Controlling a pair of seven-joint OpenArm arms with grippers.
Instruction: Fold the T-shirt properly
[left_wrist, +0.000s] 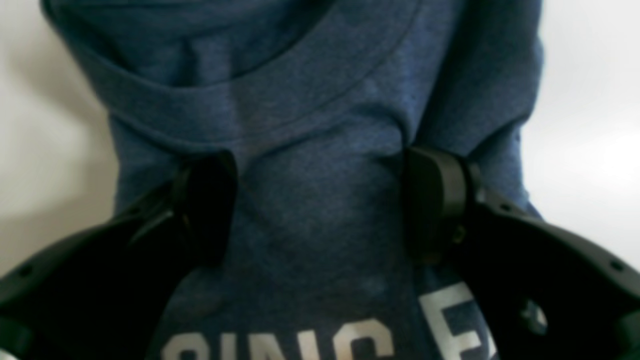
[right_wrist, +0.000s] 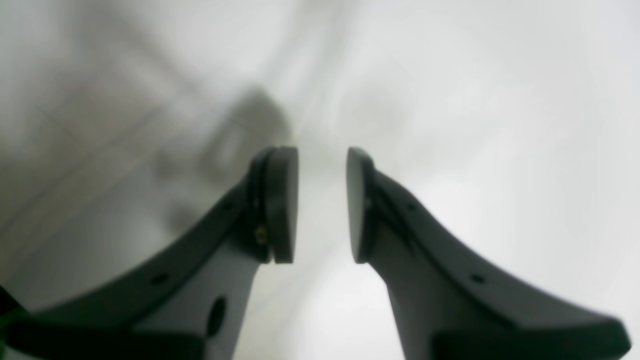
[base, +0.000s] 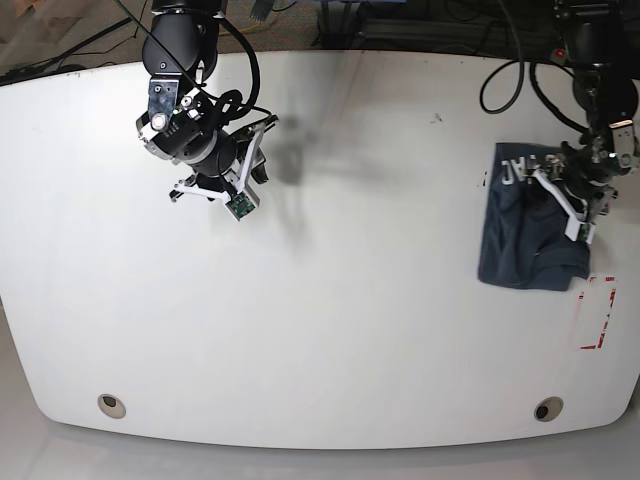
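Note:
The T-shirt (base: 525, 235) lies folded into a compact dark blue rectangle near the table's right edge. In the left wrist view the T-shirt (left_wrist: 320, 100) fills the frame, its collar band at the top and white lettering at the bottom. My left gripper (left_wrist: 320, 205) hovers right over it, open, with its black fingers (left_wrist: 435, 200) spread wide on either side of the cloth just below the collar. Far off at the table's back left, my right gripper (right_wrist: 322, 205) is raised above the bare white surface. Its pads (right_wrist: 282, 205) stand a small gap apart with nothing between them. In the base view the right gripper (base: 255, 160) casts a shadow on the table.
A red-outlined rectangle (base: 597, 312) is marked on the white table (base: 330, 300) just in front of the shirt, by the right edge. Two round holes (base: 112, 405) sit near the front edge. Cables hang behind the table's back edge.

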